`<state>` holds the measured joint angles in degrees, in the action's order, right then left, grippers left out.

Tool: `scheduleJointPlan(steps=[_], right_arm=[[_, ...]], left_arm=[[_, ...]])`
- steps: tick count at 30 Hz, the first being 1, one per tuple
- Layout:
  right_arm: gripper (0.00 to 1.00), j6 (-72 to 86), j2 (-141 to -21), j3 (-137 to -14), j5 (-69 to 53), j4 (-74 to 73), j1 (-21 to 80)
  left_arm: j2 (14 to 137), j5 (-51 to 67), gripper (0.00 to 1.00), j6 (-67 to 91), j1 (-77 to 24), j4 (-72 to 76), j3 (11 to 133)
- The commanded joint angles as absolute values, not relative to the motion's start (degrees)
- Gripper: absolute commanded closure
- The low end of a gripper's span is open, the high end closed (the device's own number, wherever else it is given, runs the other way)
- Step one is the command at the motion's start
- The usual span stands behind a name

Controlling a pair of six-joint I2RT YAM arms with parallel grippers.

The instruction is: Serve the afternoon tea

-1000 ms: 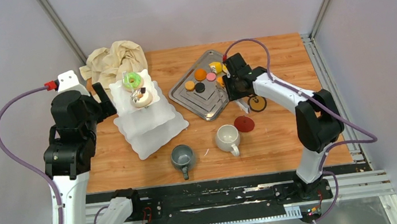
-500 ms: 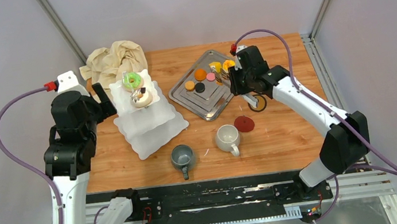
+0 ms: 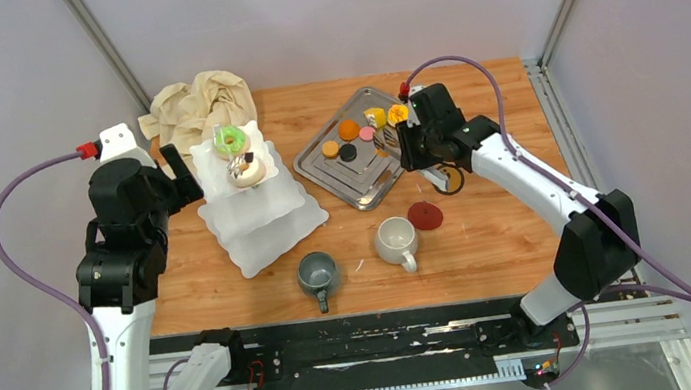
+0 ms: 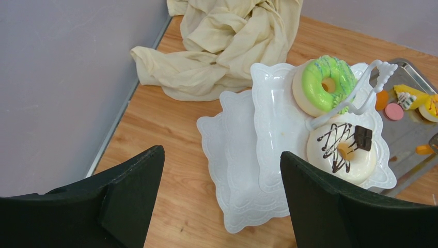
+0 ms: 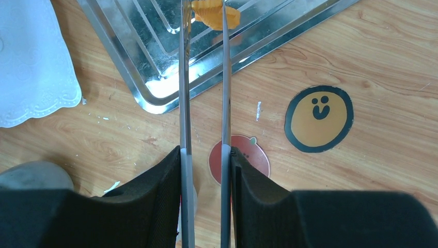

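Observation:
The white three-tier stand (image 3: pixel 264 216) stands at the left, with a green ring doughnut (image 3: pixel 231 140) and a white chocolate-drizzled doughnut (image 3: pixel 246 171) on its top tier. My left gripper (image 3: pixel 179 171) hangs open and empty at the stand's left edge (image 4: pixel 243 170). My right gripper (image 3: pixel 412 143) is shut on metal tongs (image 5: pixel 184 103), whose tips pinch an orange pastry (image 5: pixel 213 14) above the steel tray's right edge. Orange (image 3: pixel 349 129), pink (image 3: pixel 367 134), yellow (image 3: pixel 374 115) and dark (image 3: pixel 348 152) pastries lie on the tray. A grey mug (image 3: pixel 317 273) and a white mug (image 3: pixel 395 239) stand near the front.
The steel tray (image 3: pixel 364 177) lies at centre back. A beige cloth (image 3: pixel 198 103) is bunched at the back left. A red coaster (image 3: pixel 424 215) and a yellow smiley coaster (image 3: pixel 447 180) lie right of the tray. Both also show in the right wrist view (image 5: pixel 243 160), (image 5: pixel 319 118).
My right arm has risen at the tray's right edge, with the orange pastry carried in the tongs. The left arm has not moved.

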<state>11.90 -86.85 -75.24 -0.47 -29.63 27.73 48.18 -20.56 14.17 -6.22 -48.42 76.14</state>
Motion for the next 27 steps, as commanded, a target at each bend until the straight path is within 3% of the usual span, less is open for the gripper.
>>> scheduleJointPlan(steps=[1,11,21,27], right_arm=[[0.9,11.0,-88.5,-76.1,-1.7,-26.5,28.4],[0.9,12.6,-98.7,-81.1,-10.8,-19.8,28.4],[0.86,12.6,-90.4,-66.1,-10.8,-18.2,28.4],[0.81,12.4,-86.8,-63.2,-9.8,-18.1,28.4]], left_arm=[[47.8,-20.3,0.13,14.7,-6.5,-46.5,76.7],[48.3,-20.3,0.13,14.4,-6.5,-46.1,76.8],[48.3,-20.4,0.13,14.5,-6.5,-46.1,76.2],[48.2,-19.9,0.13,14.7,-6.5,-46.1,76.2]])
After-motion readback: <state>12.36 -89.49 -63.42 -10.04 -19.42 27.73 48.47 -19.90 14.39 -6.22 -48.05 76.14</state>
